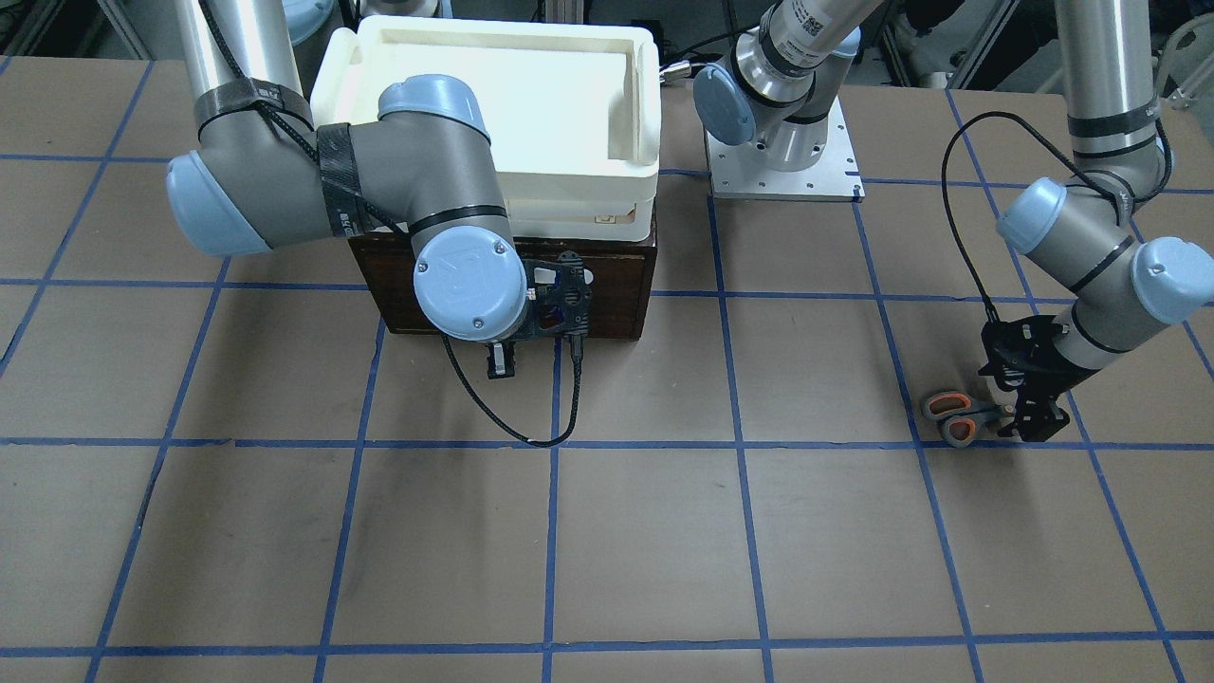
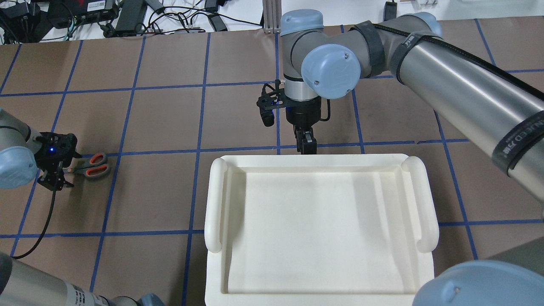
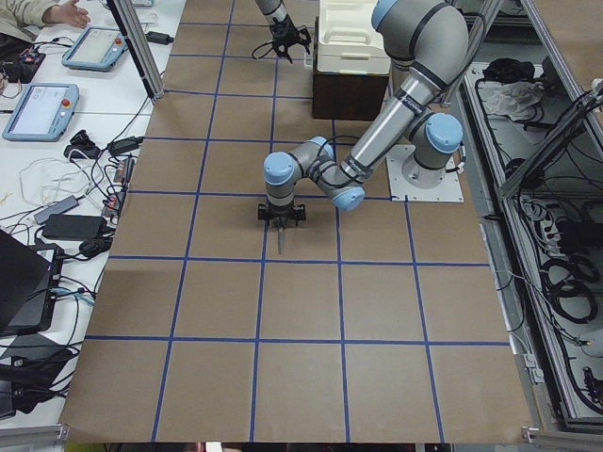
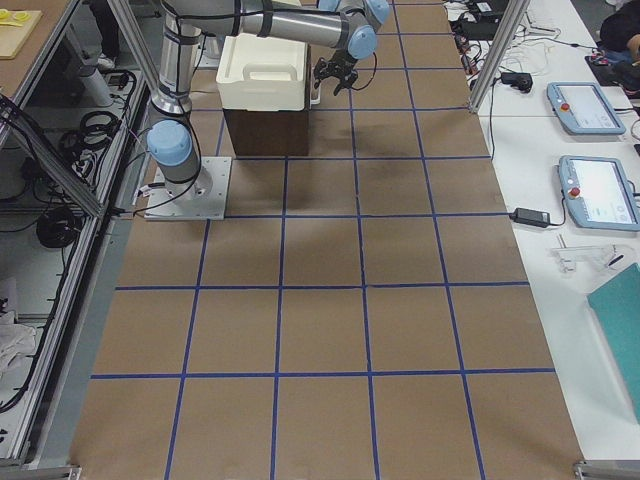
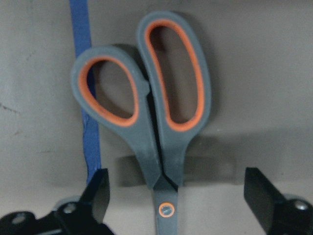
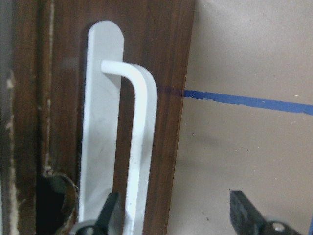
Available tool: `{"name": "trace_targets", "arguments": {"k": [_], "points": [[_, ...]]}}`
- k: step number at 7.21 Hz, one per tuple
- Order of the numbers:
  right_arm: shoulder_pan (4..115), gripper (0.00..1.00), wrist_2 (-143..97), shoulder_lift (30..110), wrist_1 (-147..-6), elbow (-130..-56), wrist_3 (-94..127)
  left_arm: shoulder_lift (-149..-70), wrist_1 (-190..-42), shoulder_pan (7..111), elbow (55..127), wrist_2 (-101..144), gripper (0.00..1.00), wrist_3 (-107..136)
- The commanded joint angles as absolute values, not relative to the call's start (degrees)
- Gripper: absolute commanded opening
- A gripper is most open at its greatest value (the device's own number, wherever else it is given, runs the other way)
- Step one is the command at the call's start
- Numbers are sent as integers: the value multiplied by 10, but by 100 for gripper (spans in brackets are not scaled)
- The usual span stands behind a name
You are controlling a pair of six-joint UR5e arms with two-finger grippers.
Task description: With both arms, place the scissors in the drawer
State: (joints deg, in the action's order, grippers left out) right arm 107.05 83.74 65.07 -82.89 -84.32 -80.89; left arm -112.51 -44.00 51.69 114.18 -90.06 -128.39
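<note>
One pair of scissors [image 2: 87, 165] lay flat on the table [image 1: 664, 531] at 9 o'clock in the overhead view, well apart from the one drawer [image 1: 621, 285]. Their long axis ran 9-to-3, with the loops toward 3. Two arms were in view. The left arm [image 1: 1072, 237] bent down low, and the left gripper [image 2: 61, 170] was spread on either side of the pivot, clamping nothing. The right arm [image 1: 417, 180] folded over a white bin [image 1: 493, 47] that sat atop the drawer. The right gripper [image 2: 307, 144] pointed down, jaws apart, with the white handle [image 6: 142, 147] between them.

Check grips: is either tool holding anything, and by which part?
Nothing held. Left tool open astride the scissors near the pivot; right tool open around the drawer handle.
</note>
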Motion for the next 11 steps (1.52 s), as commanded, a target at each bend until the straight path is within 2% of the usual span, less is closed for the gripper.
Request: {"name": "trace_targets", "arguments": {"k": [1, 2, 5, 6, 9, 11], "points": [[1071, 71, 838, 643, -839, -842, -809, -1128, -439, 526, 1140, -901, 87, -1286], [1069, 71, 839, 637, -851, -835, -809, -1132, -439, 526, 1139, -901, 86, -1286], [1049, 69, 848, 607, -867, -788, -816, -1136, -439, 526, 1136, -899, 48, -1310], [1045, 68, 849, 594, -867, -766, -817, -1137, -439, 526, 1128, -901, 46, -1318], [1040, 64, 849, 575, -870, -734, -841, -1132, -440, 528, 1127, -902, 12, -1320], [1037, 62, 849, 563, -874, -708, -855, -1128, -440, 530, 1127, -903, 1, -1320]]}}
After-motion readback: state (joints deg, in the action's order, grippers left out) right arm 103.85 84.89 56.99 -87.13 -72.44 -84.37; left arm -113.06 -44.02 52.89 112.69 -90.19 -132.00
